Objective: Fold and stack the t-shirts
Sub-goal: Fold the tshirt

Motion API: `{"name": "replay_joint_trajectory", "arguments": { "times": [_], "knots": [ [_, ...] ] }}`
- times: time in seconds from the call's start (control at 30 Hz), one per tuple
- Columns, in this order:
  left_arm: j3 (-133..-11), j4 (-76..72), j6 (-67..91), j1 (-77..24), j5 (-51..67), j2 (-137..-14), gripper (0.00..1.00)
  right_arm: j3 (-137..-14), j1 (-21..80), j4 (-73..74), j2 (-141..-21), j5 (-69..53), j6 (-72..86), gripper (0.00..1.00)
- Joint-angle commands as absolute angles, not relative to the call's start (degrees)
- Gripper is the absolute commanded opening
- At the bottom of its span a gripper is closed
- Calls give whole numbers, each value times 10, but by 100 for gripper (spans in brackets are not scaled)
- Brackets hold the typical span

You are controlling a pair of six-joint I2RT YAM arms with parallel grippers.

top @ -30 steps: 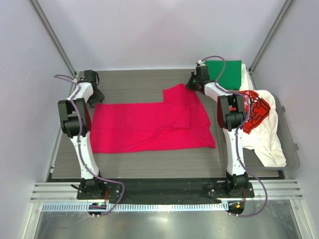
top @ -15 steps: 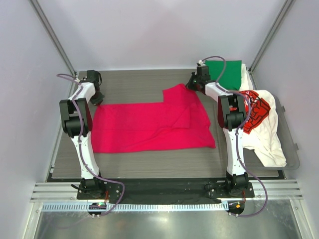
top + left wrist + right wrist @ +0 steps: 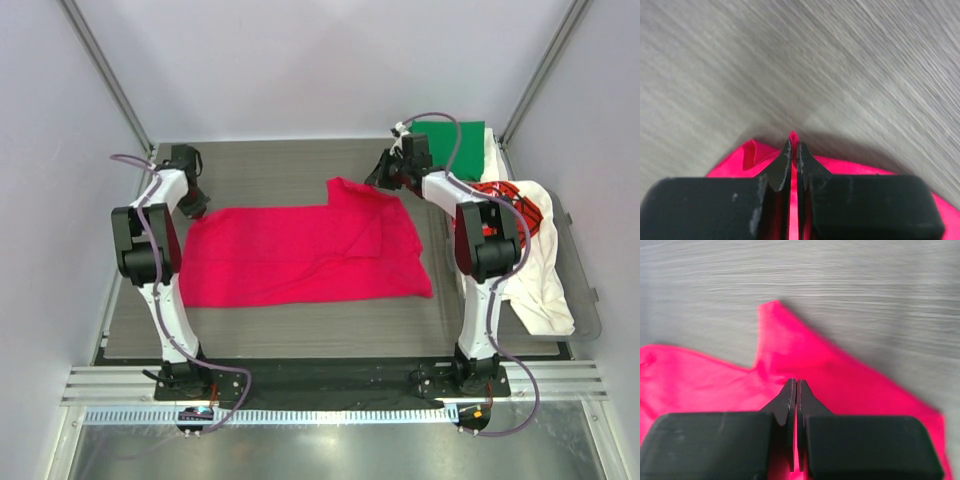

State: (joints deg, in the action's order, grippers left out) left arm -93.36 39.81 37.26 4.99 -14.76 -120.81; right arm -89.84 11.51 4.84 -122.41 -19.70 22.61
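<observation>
Magenta-red t-shirt lying flat on the grey table, long axis running left to right between the two arms, its near hem toward the arm bases. Left gripper sits at the shirt's far-left corner and right gripper at the far-right corner, where a sleeve juts toward the back; each arm is thus the nearer one to its own corner, and the body of the shirt extends from both pairs of fingers toward the near edge. In the left wrist view the fingers are drawn narrow with a sliver of red cloth pinched between them, the fabric rising to a small peak at the tips. In the right wrist view the fingers are equally narrow and red shows in the slit; they appear to pinch the cloth, though the tips hide the contact itself. A folded green t-shirt lies at the far right, apart from the red one; a white t-shirt with red-black print is heaped at the right edge, partly hidden by the right arm. Both wrist views are motion-blurred and show only the corner regions.
</observation>
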Motion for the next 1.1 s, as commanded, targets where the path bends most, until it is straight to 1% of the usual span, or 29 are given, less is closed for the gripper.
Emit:
{"name": "replay_joint_trajectory", "arguments": {
  "times": [0.0,0.2,0.37,0.57,0.77,1.0,1.07],
  "knots": [
    [-917,402,383,48,-134,-1143,0,-861,128,52,-1129,-222,194,1],
    [-869,402,375,48,-120,-1091,0,-779,129,88,-1030,-195,185,1],
    [-815,398,365,49,-125,-1049,0,-709,130,102,-955,-196,195,1],
    [-774,391,349,50,-125,-1019,0,-620,130,120,-834,-170,209,1],
    [-765,392,333,49,-138,-1008,0,-560,129,152,-741,-149,220,1],
    [-773,393,309,48,-199,-1005,0,-516,129,200,-657,-118,226,1],
    [-765,389,312,48,-199,-1003,0,-496,130,207,-633,-101,238,1]
  ]
}}
